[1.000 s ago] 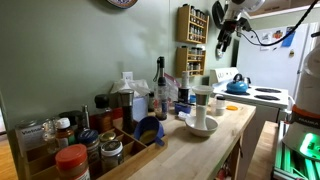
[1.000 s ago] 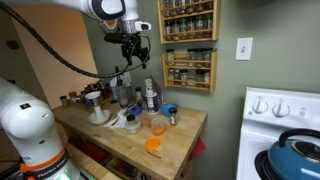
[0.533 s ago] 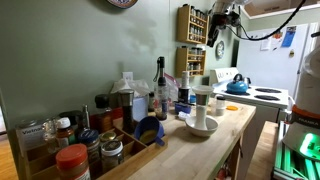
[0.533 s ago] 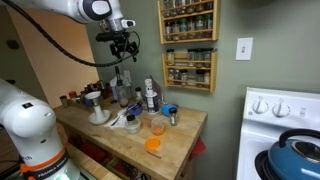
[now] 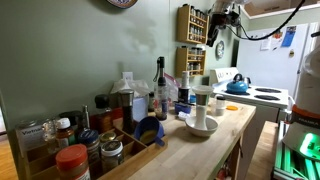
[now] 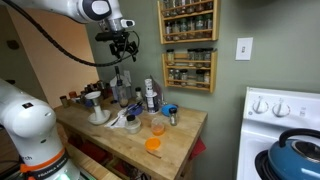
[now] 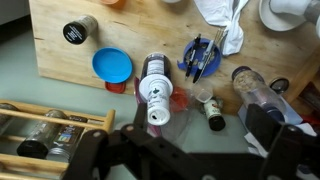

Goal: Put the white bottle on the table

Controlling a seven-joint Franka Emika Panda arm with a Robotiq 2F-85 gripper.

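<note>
The white bottle [image 7: 155, 88] stands upright near the back of the light-wood counter [image 7: 55, 55], seen from above with a dark dot on its cap. It also shows in an exterior view [image 6: 149, 96], among other bottles by the wall. My gripper [image 7: 190, 160] hangs high above the counter, open and empty, its dark fingers [image 7: 92, 150] spread wide at the bottom of the wrist view. In both exterior views the gripper [image 6: 122, 52] [image 5: 217, 30] is well above the bottles, not touching anything.
A blue lid [image 7: 112, 65], a black-capped jar [image 7: 78, 30], a blue tool holder [image 7: 203, 55], a small dark bottle [image 7: 213, 112] and a white cloth [image 7: 220, 18] surround the bottle. A wall spice rack [image 6: 188, 45] and a stove [image 6: 285, 120] are nearby.
Over the last second the arm moved the gripper up and sideways, toward the wall. In the last half second nothing has visibly moved.
</note>
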